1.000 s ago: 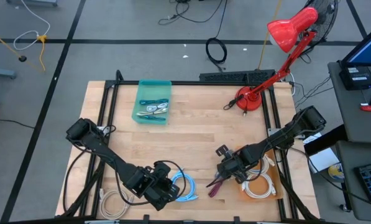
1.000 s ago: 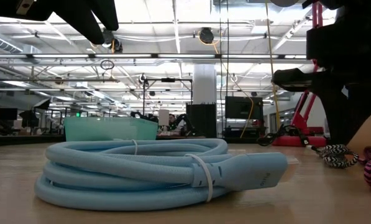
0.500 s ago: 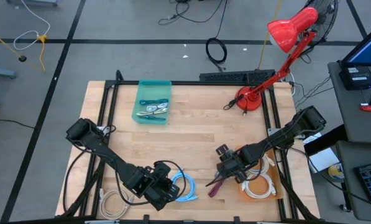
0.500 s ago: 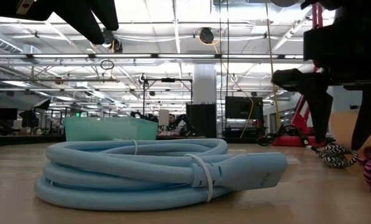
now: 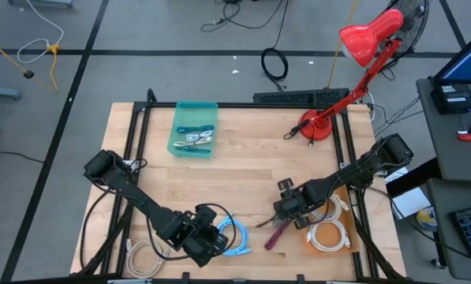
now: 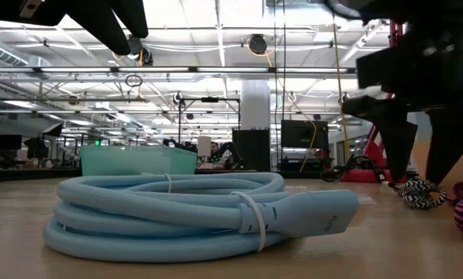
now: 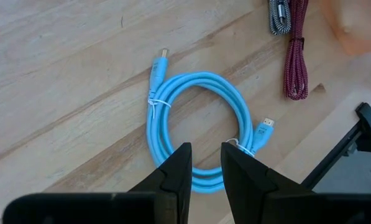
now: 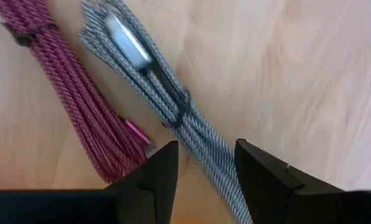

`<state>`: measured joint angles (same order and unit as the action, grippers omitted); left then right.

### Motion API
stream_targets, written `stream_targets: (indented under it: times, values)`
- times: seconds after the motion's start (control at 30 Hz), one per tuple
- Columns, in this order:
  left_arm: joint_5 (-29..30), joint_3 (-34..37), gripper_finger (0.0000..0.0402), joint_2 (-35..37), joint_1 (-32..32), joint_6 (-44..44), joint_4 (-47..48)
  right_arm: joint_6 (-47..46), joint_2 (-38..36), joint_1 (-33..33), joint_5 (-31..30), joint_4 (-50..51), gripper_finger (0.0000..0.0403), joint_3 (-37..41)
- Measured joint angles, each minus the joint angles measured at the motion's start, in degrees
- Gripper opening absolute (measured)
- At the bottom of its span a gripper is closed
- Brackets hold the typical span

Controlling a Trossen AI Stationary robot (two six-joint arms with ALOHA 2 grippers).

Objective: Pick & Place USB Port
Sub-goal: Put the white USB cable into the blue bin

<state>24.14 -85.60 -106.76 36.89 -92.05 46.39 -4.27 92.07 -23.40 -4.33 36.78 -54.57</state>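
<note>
Both end effectors part-open, empty, over cables.
Right end effector (image 8: 204,168) straddles grey cable (image 8: 166,106) beside red cable (image 8: 79,106); left end effector (image 7: 202,163) above blue cable (image 7: 197,118).

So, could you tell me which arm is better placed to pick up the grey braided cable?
The right: its open gripper straddles the grey braided cable. The left gripper hovers over the blue cable.

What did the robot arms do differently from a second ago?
The right gripper shifted a little toward the table's far side, open above the grey braided cable beside the maroon cable; nothing grabbed or dropped. The left gripper stayed open over the blue cable, which did not move.
</note>
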Motion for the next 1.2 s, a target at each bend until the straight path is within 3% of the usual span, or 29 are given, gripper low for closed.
stream_targets:
  times: [0.13,0.4,0.73,0.9,1.1,1.2]
  values:
    - [0.4,0.0,0.0088,0.0,0.0,0.1,0.0,-4.4,0.0,1.4,4.4,1.6,0.014,0.0]
    - [1.7,0.0,0.0088,0.0,-0.2,0.2,0.0,-5.8,0.6,1.6,4.6,1.0,0.0158,0.0]
    - [1.8,0.0,0.0088,0.0,-0.2,-0.3,0.0,-8.5,8.2,1.2,4.7,2.4,0.0162,-0.2]
    - [1.8,0.0,0.0088,0.0,-0.2,-0.7,-0.2,-8.5,6.8,1.3,3.4,2.0,0.012,-0.6]
    - [1.8,0.0,0.0088,0.0,-0.3,-0.7,-0.2,-8.6,2.7,3.0,1.0,2.2,0.0016,-3.3]
    - [1.8,0.0,0.0088,0.0,-0.3,-1.0,-0.2,-9.5,-0.5,4.3,-0.2,2.6,0.0011,-6.1]
